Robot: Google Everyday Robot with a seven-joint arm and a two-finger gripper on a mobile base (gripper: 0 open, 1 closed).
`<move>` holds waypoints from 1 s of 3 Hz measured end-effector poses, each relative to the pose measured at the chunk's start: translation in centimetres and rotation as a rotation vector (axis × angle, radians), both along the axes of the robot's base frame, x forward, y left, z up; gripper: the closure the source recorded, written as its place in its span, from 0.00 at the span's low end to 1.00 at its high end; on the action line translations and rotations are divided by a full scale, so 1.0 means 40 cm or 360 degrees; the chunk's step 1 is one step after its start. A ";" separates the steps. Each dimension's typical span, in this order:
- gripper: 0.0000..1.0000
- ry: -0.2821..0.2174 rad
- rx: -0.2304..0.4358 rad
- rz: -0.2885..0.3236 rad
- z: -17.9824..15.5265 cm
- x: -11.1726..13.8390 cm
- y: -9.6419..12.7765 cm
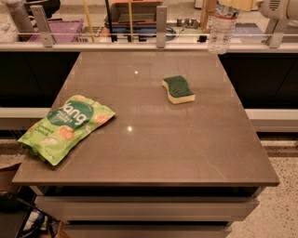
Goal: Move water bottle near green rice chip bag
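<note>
The white arm (279,8) is stretching across the top right corner. The gripper (235,4) is sitting at the upper edge of view, clamping the water bottle (222,28) by its top.

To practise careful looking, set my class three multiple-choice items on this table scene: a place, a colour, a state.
1. Where is the gripper? A top edge, right, beside the small clear ribbed plastic water bottle; B bottom left corner; C centre.
2. The flat snack pouch, the green rice chip bag, is mainly: A red; B light green; C blue.
3. The water bottle is: A upright; B lying flat; C upside down.
Answers: A, it shows by the bottle's top; B, the pouch is light green; A, its base points down.
</note>
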State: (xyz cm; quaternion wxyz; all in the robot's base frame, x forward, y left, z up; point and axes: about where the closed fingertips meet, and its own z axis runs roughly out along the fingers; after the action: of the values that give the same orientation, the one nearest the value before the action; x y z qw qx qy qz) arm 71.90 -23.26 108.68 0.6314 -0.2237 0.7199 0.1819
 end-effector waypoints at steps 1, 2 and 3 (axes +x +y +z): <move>1.00 0.0002 0.0019 0.0151 0.045 -0.061 0.043; 1.00 -0.0050 0.0045 0.0264 0.085 -0.140 0.090; 1.00 -0.0110 0.0069 0.0333 0.096 -0.224 0.147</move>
State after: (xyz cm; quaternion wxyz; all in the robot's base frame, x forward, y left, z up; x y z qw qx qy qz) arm 62.93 -17.40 112.50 0.6381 -0.2901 0.6662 0.2547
